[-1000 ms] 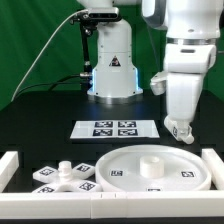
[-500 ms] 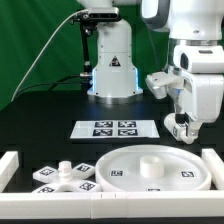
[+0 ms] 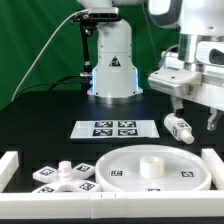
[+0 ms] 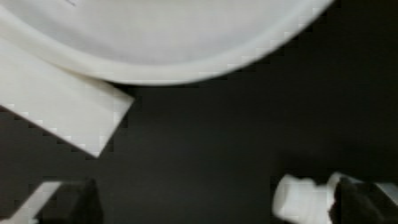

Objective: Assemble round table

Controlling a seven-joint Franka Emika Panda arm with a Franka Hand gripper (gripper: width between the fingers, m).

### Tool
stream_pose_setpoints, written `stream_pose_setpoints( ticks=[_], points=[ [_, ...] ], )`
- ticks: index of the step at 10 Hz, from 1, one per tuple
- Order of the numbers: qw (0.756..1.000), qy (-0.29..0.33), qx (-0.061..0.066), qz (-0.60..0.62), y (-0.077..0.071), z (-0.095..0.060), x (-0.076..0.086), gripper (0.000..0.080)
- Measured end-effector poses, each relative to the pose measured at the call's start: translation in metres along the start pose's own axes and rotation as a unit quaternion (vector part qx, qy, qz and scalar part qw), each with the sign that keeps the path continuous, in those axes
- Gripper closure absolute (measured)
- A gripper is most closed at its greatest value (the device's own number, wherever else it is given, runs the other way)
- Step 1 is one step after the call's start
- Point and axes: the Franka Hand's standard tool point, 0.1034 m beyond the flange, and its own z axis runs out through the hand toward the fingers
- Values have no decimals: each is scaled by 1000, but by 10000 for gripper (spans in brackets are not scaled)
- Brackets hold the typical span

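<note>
At the exterior view's left, the cross-shaped base [image 3: 64, 176] sits untouched, with the round disc [image 3: 150, 165] just beside it. Farther right, the gripper [image 3: 195, 110] hovers at the short leg [image 3: 180, 127], jaws spread wide and empty. The leg lies loose on the black table [image 3: 40, 120] behind the disc, so it likely needs a fresh grasp.
</note>
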Motion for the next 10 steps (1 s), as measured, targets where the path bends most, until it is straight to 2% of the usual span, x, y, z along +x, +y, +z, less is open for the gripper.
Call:
stream_pose_setpoints(
  ticks=[3,4,5,7,8,10],
  points=[
    [999,-1,2,36,-3,2,-3,150],
    [995,0,-3,96,-7,4,-4,150],
    [980,3,-10,198,-12,6,0,150],
    [932,9,-13,362,-17,8,13,150],
    [903,16,-10,429,-15,7,13,150],
    [872,22,-8,488,-16,7,9,150]
  ],
)
